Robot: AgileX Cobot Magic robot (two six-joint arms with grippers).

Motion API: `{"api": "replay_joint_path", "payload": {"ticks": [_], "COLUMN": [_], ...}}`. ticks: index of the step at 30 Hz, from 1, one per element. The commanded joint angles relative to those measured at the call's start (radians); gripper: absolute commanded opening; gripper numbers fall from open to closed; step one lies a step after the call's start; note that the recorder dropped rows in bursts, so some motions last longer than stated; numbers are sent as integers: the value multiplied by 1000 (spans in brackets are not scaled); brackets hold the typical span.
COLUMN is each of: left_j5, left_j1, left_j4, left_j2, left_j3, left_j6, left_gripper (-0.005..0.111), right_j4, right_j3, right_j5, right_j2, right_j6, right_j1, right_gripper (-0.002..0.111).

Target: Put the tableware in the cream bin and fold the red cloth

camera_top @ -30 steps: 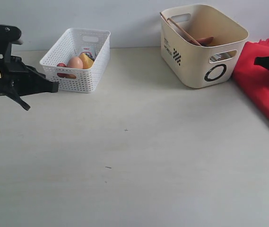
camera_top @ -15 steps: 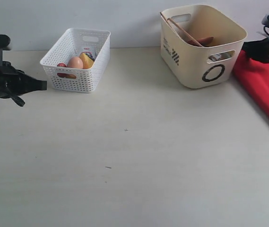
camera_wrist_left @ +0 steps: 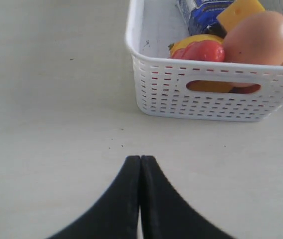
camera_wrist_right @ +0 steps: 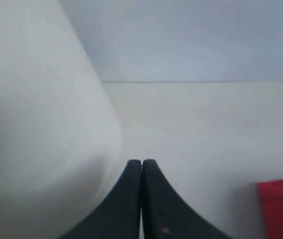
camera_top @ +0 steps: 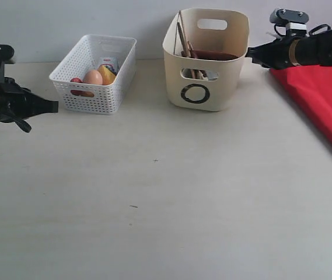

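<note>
The cream bin stands at the back of the table with its black ring mark facing forward. Chopsticks and a brown plate edge show inside it. My right gripper is shut, its tip against the bin's right wall; that wall fills one side of the right wrist view beside the shut gripper. The red cloth lies at the table's right edge, with a corner also showing. My left gripper is shut and empty at the far left, shown shut before the white basket.
A white lattice basket at the back left holds an egg, a yellow piece and other food. The same basket sits close ahead of the left gripper. A pale wall runs behind the table.
The cream bin has slid left and turned so its ring mark faces forward, pushed by the right gripper, which moved left with it. The left arm drew back a little, then stayed still.
</note>
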Motion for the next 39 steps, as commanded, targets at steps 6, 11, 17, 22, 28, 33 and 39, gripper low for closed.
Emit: {"api": "replay_joint_path", "payload": {"ticks": [6,11,17,22,28,33,39], "left_j5": [8,15,15,15,15,15,23], "left_j1": [2,2,2,2,2,2,2], "left_j4": [-6,-6,-6,-6,-6,-6,-6], "left_j2": [-1,-1,-1,-1,-3,-3,-3], "left_j3": [-5,-5,-5,-5,-5,-5,-5], "left_j6": [-4,-4,-4,-4,-4,-4,-4], "left_gripper": [1,1,1,1,1,1,1], "right_j4": [-2,-2,-2,-2,-2,-2,-2], "right_j3": [9,67,162,169,98,37,17], "right_j5": [-51,-58,-23,-2,22,24,-7], "right_j2": [-66,-66,-49,14,48,50,39], "right_j6": [107,119,80,69,42,37,35], "right_j1": [-144,-271,-374,-334,-212,-116,-95], "right_gripper": [0,0,0,0,0,0,0]}}
